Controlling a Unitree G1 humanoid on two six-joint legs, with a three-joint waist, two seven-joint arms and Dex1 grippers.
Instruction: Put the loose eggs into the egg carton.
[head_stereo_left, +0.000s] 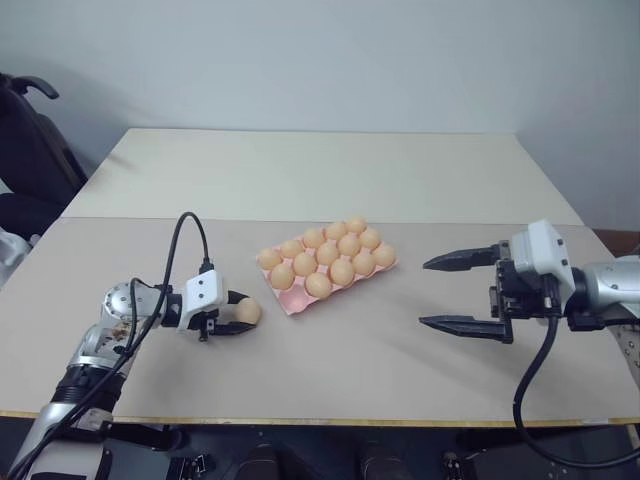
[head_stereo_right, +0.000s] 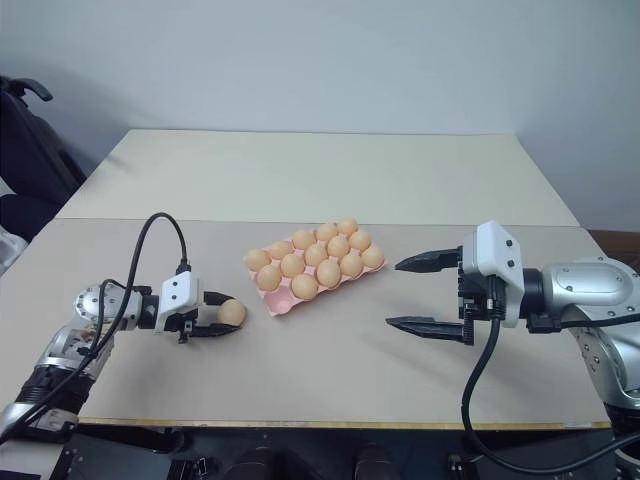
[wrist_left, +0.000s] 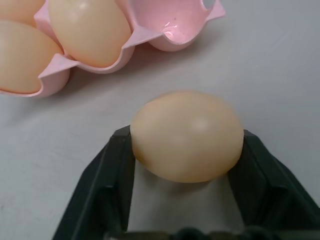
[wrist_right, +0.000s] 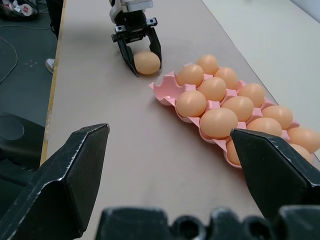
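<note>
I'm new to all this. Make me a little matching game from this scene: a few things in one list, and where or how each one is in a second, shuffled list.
Things:
1. left gripper
2. right gripper
3. egg carton
4. loose egg

States:
a. pink, one corner cup bare, the rest of its cups in view holding eggs
b. fingers wide apart, nothing between them
c. on the table beside the carton, between two black fingers
d. closed on an egg

Pairs: 1-d, 2-b, 3-a, 4-c
</note>
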